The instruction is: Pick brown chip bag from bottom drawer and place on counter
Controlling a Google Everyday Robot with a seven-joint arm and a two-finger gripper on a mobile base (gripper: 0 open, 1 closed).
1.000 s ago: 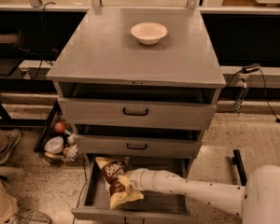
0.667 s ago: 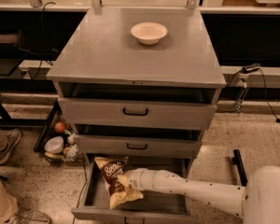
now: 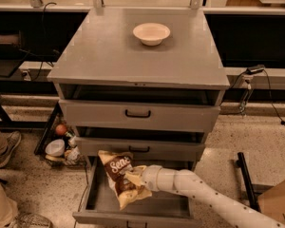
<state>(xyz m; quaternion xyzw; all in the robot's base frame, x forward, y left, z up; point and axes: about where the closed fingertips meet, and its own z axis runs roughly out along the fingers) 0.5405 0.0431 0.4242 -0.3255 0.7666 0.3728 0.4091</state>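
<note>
The brown chip bag [image 3: 119, 172] hangs over the open bottom drawer [image 3: 133, 216], tilted, with its top near the front of the middle drawer. My gripper [image 3: 137, 179] is at the bag's right edge, at the end of the white arm that comes in from the lower right, and it is shut on the bag. The fingers show in front of the bag. The grey counter [image 3: 114, 51] is the cabinet top above, with a cream bowl [image 3: 151, 33] near its back.
Two upper drawers [image 3: 137, 113] stand slightly open above the bag. A floor basket with small items [image 3: 61, 146] sits left of the cabinet. A person's shoe and leg [image 3: 4, 148] are at the far left. A black stand [image 3: 244, 172] and a cardboard box [image 3: 278, 203] are at the right.
The bag and my gripper have risen slightly and shifted a little right. Nothing else has moved.
</note>
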